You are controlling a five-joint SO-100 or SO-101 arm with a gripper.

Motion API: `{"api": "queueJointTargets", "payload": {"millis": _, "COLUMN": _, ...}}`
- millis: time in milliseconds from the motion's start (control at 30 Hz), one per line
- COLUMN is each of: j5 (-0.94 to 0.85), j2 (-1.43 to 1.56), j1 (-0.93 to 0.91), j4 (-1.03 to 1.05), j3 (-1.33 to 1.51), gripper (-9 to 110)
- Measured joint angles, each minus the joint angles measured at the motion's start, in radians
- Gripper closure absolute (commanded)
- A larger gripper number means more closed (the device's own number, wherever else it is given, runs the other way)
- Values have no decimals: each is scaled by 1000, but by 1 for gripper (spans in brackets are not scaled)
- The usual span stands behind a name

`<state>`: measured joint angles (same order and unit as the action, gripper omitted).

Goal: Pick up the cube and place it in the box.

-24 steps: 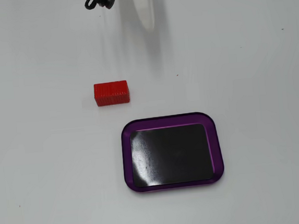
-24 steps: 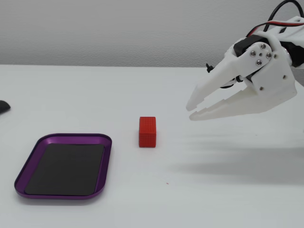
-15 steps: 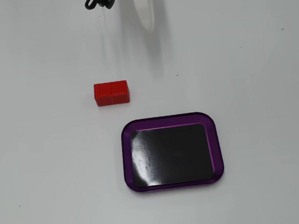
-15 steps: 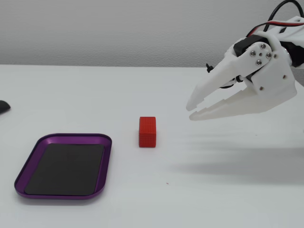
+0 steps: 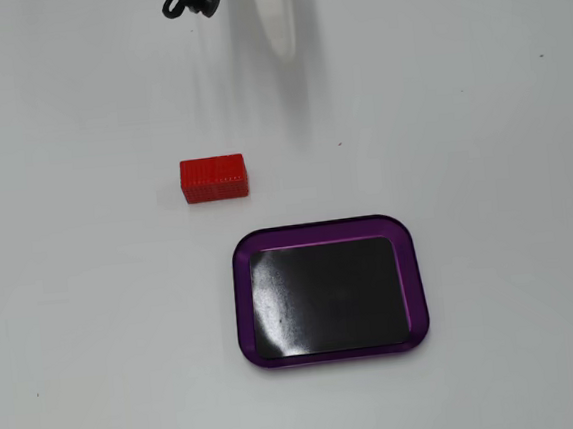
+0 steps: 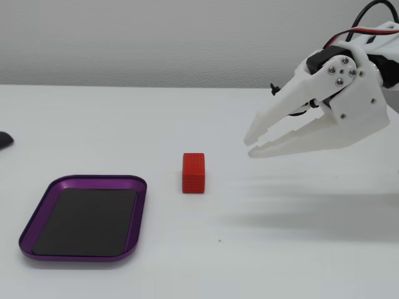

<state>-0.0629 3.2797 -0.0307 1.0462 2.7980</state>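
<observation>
- The cube (image 5: 213, 178) lies flat on the white table (image 5: 477, 97), its long side running left to right in the fixed view from above.
- In that view the box (image 5: 247, 308) sits below and slightly right of the cube, apart from it, with a strip of bare table between the cube's lower edge and the box's top rim.
- In the side fixed view the cube (image 6: 194, 173) stands just right of the box (image 6: 140, 212), not touching it.
- The box's black bottom holds nothing.
- The gripper (image 6: 252, 146) hangs above the table to the right of the cube, well apart from it, tips pointing down-left.
- Its jaws are parted a little at the tips and hold nothing.
- Bare table surrounds the cube on all sides.
- From above only a blurred white gripper tip (image 5: 283, 34) enters at the top edge.
</observation>
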Motion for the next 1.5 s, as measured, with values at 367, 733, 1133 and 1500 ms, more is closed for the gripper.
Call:
{"api": "queueJointTargets", "payload": {"millis": 367, "j5": -3, "j2": -502, "j1": -164, "j4": -44, "j3": -379, "gripper": 102}}
{"api": "queueJointTargets", "payload": {"millis": 733, "j5": -92, "j2": -1220, "j1": -178, "j4": 169, "j3": -881, "gripper": 85}}
{"api": "queueJointTargets", "payload": {"millis": 1133, "j5": -201, "j2": -1671, "j1": -193, "j4": 247, "j3": -1069, "gripper": 75}}
{"api": "queueJointTargets", "payload": {"millis": 1500, "j5": -212, "j2": -1802, "j1": -206, "j4": 121, "j3": -1069, "gripper": 76}}
